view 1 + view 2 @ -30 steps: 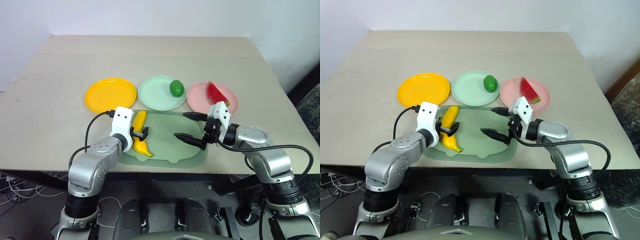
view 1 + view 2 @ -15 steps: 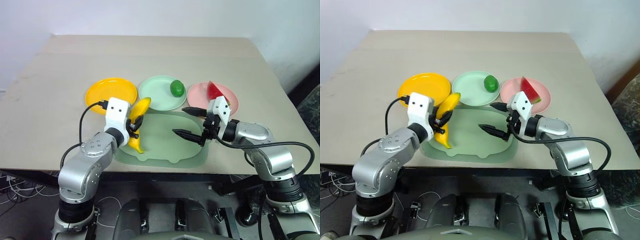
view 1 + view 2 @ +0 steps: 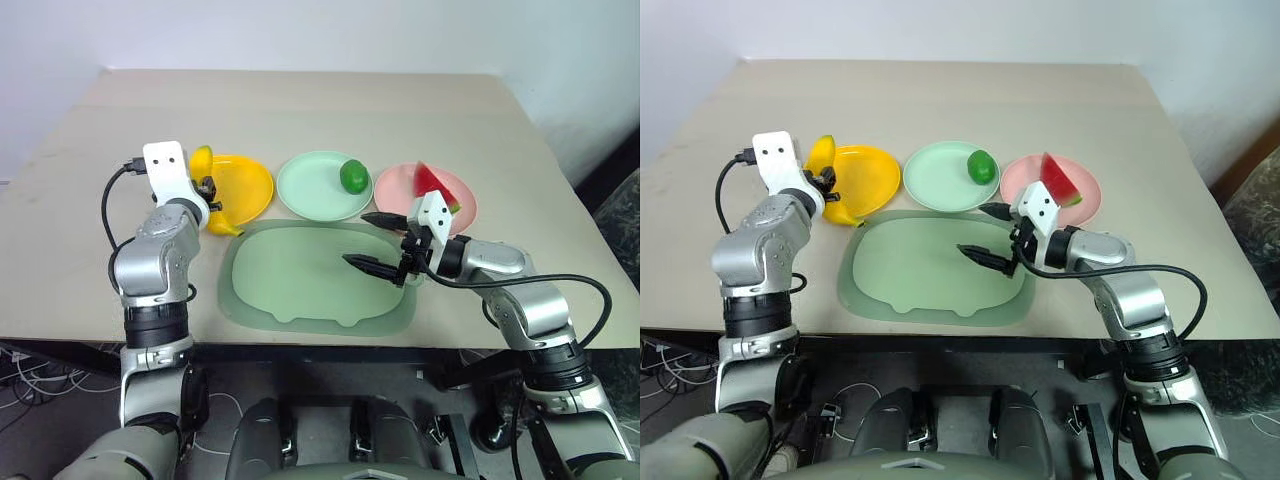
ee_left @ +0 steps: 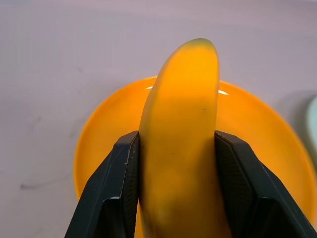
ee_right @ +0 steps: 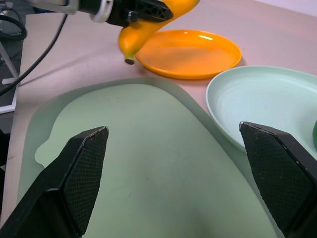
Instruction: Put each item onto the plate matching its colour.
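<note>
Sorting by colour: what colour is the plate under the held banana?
Yellow-orange plate, clearest in left wrist view.

Head pair: high, looking forward and down over the table (image 3: 330, 110), both eyes sharing the whole scene from slightly offset spots. Left wrist view: very close, sighting along the left gripper (image 4: 176, 163), banana (image 4: 181, 139) clamped between the jaws, yellow-orange plate (image 4: 257, 129) just beyond. Right wrist view: low over the tray (image 5: 148, 163), facing out between wide-spread jaws, catching that same plate and banana farther ahead.
</note>
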You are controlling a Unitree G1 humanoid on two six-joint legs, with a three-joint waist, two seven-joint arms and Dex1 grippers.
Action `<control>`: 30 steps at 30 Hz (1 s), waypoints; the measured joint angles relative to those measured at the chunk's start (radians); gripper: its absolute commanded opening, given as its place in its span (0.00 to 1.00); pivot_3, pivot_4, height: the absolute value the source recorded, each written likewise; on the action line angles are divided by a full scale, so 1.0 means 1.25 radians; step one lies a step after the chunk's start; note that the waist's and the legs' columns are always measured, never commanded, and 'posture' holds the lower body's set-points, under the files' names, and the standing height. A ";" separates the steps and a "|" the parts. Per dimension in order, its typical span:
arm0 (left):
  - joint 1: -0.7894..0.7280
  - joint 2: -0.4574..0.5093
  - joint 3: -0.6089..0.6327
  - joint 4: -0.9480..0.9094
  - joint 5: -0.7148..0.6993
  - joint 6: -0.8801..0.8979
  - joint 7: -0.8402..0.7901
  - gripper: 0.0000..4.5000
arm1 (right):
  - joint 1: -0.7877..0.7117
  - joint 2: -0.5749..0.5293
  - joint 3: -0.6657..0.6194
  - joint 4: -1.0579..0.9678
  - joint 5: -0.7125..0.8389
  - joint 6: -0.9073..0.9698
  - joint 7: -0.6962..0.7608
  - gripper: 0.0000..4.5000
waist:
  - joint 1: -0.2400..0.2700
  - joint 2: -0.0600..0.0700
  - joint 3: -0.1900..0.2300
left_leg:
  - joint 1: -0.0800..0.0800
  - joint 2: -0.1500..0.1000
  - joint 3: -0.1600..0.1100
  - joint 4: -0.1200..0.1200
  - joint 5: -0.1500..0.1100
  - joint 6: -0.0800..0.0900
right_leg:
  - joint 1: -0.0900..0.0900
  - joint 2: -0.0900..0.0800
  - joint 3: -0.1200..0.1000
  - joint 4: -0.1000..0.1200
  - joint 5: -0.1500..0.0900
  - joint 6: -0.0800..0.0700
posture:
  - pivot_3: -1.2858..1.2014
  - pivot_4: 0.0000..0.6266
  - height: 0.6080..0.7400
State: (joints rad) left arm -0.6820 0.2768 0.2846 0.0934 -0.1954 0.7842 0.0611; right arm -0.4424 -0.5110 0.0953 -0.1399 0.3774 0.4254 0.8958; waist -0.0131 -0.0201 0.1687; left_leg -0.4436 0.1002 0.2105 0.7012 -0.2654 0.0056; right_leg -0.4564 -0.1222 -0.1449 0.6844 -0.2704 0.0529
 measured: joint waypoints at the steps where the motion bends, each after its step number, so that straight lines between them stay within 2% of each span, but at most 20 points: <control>1: 0.000 0.006 0.000 0.032 0.005 -0.023 -0.006 0.41 | 0.000 0.004 0.002 0.007 -0.005 -0.007 -0.001 1.00 | 0.000 0.000 0.000 | 0.000 0.000 0.000 0.000 0.000 0.000 | 0.000 0.000 0.000 0.000 0.000 0.000 | 0.52 0.24 0.66; 6: -0.008 0.017 0.003 0.147 0.014 -0.135 -0.028 0.41 | 0.000 0.010 0.007 0.031 -0.025 -0.033 0.001 1.00 | 0.002 0.000 0.000 | 0.000 0.000 0.000 0.000 0.000 0.000 | 0.000 0.000 0.000 0.000 0.000 0.000 | 0.52 0.24 0.66; 14: -0.025 0.010 -0.006 0.204 0.017 -0.189 -0.053 1.00 | 0.000 0.009 0.007 0.041 -0.037 -0.050 0.009 1.00 | -0.001 0.000 0.000 | 0.000 0.000 0.001 0.001 0.000 0.000 | 0.000 0.000 0.000 0.001 0.000 0.000 | 0.52 0.24 0.66; 17: -0.013 0.007 -0.019 0.165 0.015 -0.198 -0.071 1.00 | 0.000 0.010 0.007 0.041 -0.040 -0.052 0.009 1.00 | -0.001 0.000 0.000 | 0.000 0.000 0.001 0.001 0.000 0.000 | 0.000 0.000 0.000 0.001 0.000 0.000 | 0.52 0.24 0.66; 22: 0.129 0.019 -0.079 -0.019 0.005 -0.293 -0.191 1.00 | 0.007 0.014 0.005 0.040 -0.039 -0.055 0.005 1.00 | -0.003 0.000 0.000 | 0.000 0.000 0.001 0.000 0.000 0.000 | -0.001 0.000 0.001 0.001 0.000 0.000 | 0.52 0.24 0.66; 26: 0.302 0.035 -0.091 -0.199 -0.089 -0.380 -0.374 1.00 | 0.027 0.016 -0.005 0.036 -0.029 -0.054 -0.005 1.00 | -0.004 0.000 0.000 | 0.000 0.001 0.002 0.000 0.000 0.000 | -0.002 0.000 0.001 0.001 0.000 0.000 | 0.52 0.24 0.66; 30: 0.453 0.095 -0.053 -0.312 -0.201 -0.414 -0.521 1.00 | 0.046 0.020 -0.007 0.009 -0.011 -0.048 -0.011 1.00 | -0.004 0.000 0.000 | 0.000 0.001 0.001 0.001 0.000 0.000 | -0.001 0.000 0.002 0.001 0.000 0.000 | 0.52 0.24 0.66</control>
State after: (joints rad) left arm -0.1160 0.3961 0.2182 -0.2966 -0.4461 0.2663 -0.5899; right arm -0.3851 -0.4854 0.0865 -0.1287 0.3642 0.3650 0.8818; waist -0.0177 -0.0197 0.1684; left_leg -0.4432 0.1014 0.2119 0.7021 -0.2653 0.0050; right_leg -0.4581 -0.1222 -0.1430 0.6861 -0.2703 0.0531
